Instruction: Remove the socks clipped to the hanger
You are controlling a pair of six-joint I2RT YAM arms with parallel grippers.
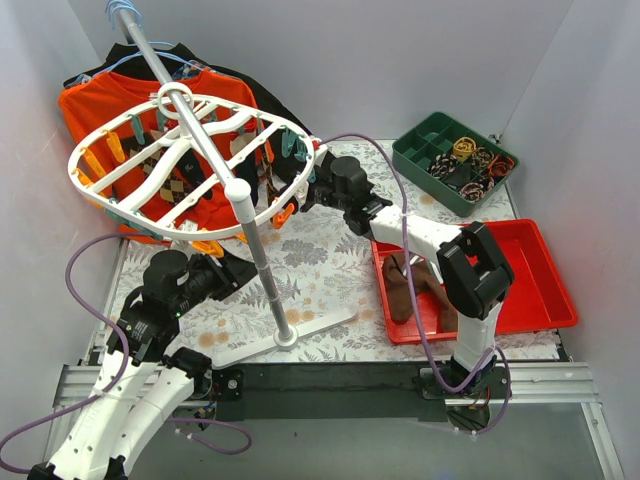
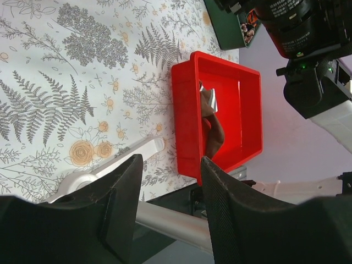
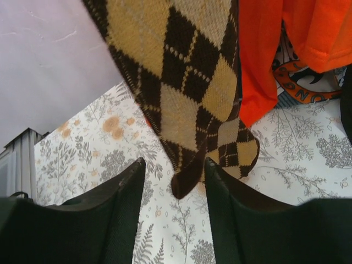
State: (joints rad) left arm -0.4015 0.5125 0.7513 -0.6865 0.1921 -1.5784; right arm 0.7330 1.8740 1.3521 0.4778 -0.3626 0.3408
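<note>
Though parked at right rim of hanger (image 1: 175, 97), not yet gripping: R gripper (image 3: 174, 165) half open, holding nothing. Toe of argyle sock (image 3: 181, 82) in line w/ the gap in wrist view; truly btw fingers or just beyond, can't tell. Sock hanging from rack above (clip out of shot), beside orange shirt (image 3: 264, 49), above table (image 3: 82, 143). L gripper (image 2: 169, 165) also half open, empty, beside the pole (image 2: 170, 223); touching pole or not, can't tell. Brown socks (image 1: 410, 285) already in red tray (image 1: 545, 290), so prob partway thru job. Step in hand: lining up R grab on argyle sock. Next move calls for: reach in/up til toe well inside pads, close firm, pull down + away to pop clip, then carry to tray. Risk, as judged: light stand, may swing or tip w/ the tug; prob worth bracing pole w/ L first.
</note>
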